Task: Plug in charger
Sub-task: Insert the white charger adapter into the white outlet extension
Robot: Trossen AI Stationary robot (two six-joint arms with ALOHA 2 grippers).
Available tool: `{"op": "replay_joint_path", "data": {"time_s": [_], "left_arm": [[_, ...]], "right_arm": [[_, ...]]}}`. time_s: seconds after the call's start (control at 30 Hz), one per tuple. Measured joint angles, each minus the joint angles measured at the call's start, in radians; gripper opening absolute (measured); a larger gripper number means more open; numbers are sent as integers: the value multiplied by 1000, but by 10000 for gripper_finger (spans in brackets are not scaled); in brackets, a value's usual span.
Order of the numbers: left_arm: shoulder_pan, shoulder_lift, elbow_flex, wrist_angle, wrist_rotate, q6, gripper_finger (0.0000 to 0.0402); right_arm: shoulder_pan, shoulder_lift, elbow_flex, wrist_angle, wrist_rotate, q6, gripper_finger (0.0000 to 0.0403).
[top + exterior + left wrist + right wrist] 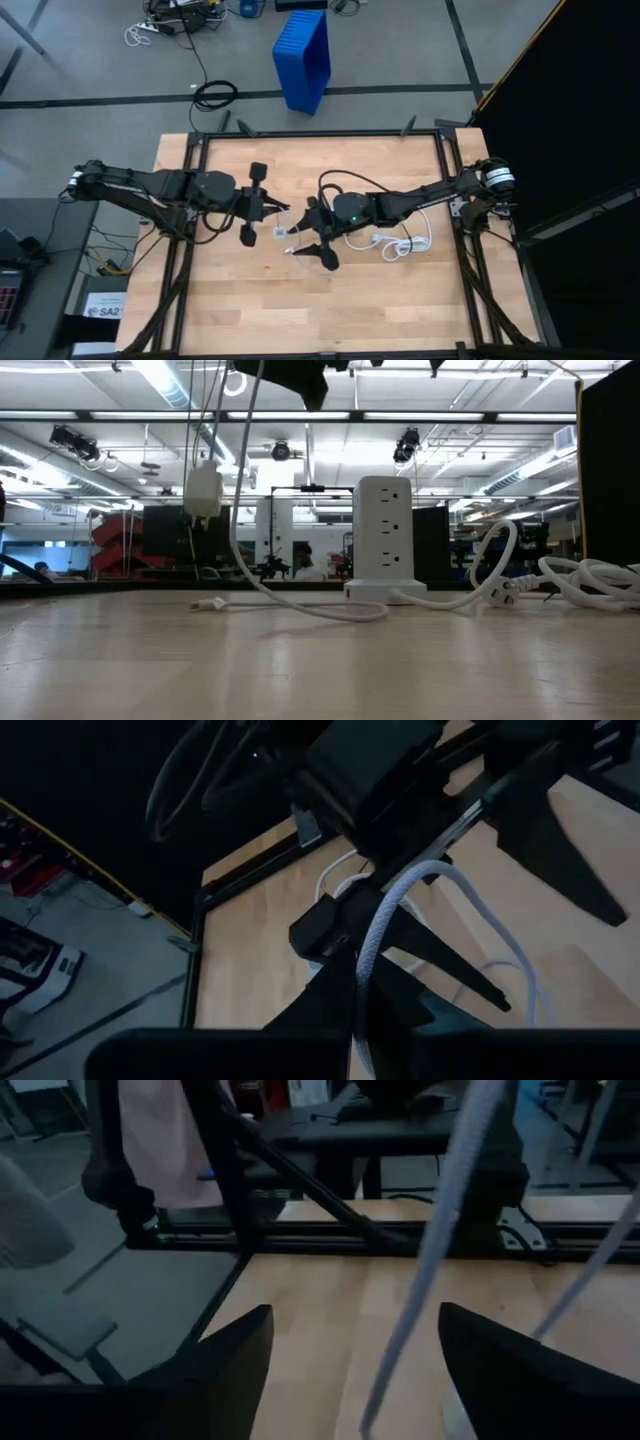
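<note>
The small white charger [277, 233] hangs in the air between my two grippers. In the low view the charger [203, 490] is well above the table, its thick white cord [247, 480] running up past it and looping down onto the wood. My left gripper [268, 208] is beside the charger, shut on the cord. My right gripper [312, 236] faces it from the right, open, with the cord [420, 1280] passing between its fingers untouched. A white socket tower [385, 535] stands upright on the table. My left gripper holds the thick braided cord [366, 982], which comes out between its dark shut fingers. The place of contact is hidden by the fingers themselves. The charger hangs below on the cord, clear of the table, and the cord's far length lies slack on the wood.
The charger's cord loops down, its small plug [210, 603] lying on the table. The tower's thick white cord [400, 242] lies coiled at the right. A black frame [320, 133] rims the table. A blue crate [303, 55] stands on the floor beyond the far edge.
</note>
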Motion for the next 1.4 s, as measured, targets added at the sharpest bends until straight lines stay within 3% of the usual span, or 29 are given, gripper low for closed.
{"op": "replay_joint_path", "data": {"time_s": [0.1, 0.23, 0.3, 0.43, 0.63, 0.87, 0.97, 1.13, 1.4], "left_arm": [[0, 0, 0, -10, -16, 1, 0], [0, 0, 0, -33, -37, 1, 0], [0, 0, 0, -47, -44, -3, 0], [0, 0, 0, -82, -53, -26, 0], [-15, 0, 5, -199, -49, -95, 0], [-63, 0, 7, -223, 74, -132, 0], [-81, -1, 8, -164, 138, -132, 0], [-87, -1, 8, -51, 227, -82, 0], [-87, 0, 8, 110, 252, 3, 0]], "right_arm": [[0, -4, 0, -12, 1, -33, 162], [0, -11, 0, -55, 1, -101, 37], [0, -19, 0, -69, 19, -137, 12], [0, -36, 11, -66, 93, -200, 1], [0, -90, 131, -188, 309, -364, 0], [-38, -108, 321, -302, 454, -553, 0], [-83, -108, 355, -303, 440, -557, 0], [-157, -95, 356, -319, 314, -484, 0], [-178, 19, 357, -337, 140, -441, 0]]}}
